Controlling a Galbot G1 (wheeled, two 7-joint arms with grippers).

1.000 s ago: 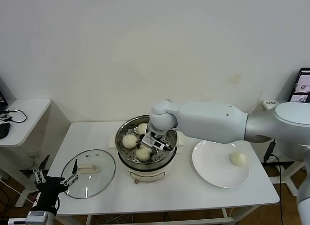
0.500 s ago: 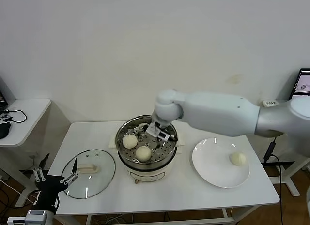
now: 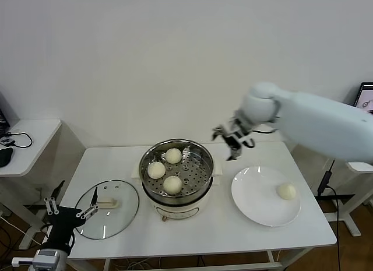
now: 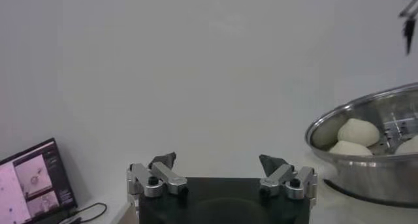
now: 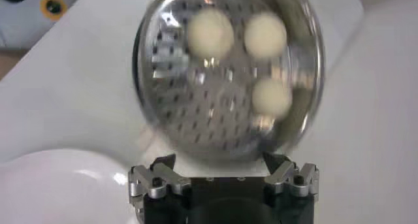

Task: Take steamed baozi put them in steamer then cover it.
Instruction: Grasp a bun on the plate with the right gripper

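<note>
Above the table, between the steamer (image 3: 176, 173) and the white plate (image 3: 259, 202), your right gripper (image 3: 232, 139) hangs in the air with its fingers spread and nothing between them. It touches neither pot nor plate. Its wrist view looks straight down past the 2 parted fingertips onto the steamer's perforated tray (image 5: 222, 124), which confirms the gripper is released and empty.

Inside the steamer you have 3 steamed baozi: 1 toward the wall (image 3: 173, 155), 1 on the robot's left side (image 3: 155, 170) and 1 toward the front (image 3: 172, 184). All 3 sit on the tray, close together but apart from each other, grouped on the left half; the right half of the tray is bare metal. The 4th baozi (image 3: 285, 191) lies on the white plate, toward its right side, well apart from the steamer.

The steamer stands open near the middle of the white table (image 3: 233, 233). The cover (image 3: 108, 208) lies flat on the table to the steamer's left, just beside it, handle (image 3: 106, 203) upward.

Your left gripper (image 3: 71, 214) is parked high at the table's front-left corner, near the cover's rim but not touching it. Its fingers are parted and hold nothing; its wrist view shows both fingertips (image 4: 271, 163) wide apart, with the steamer's side beyond.

A second, smaller table (image 3: 32, 137) stands to the far left, with a black cable on it.
</note>
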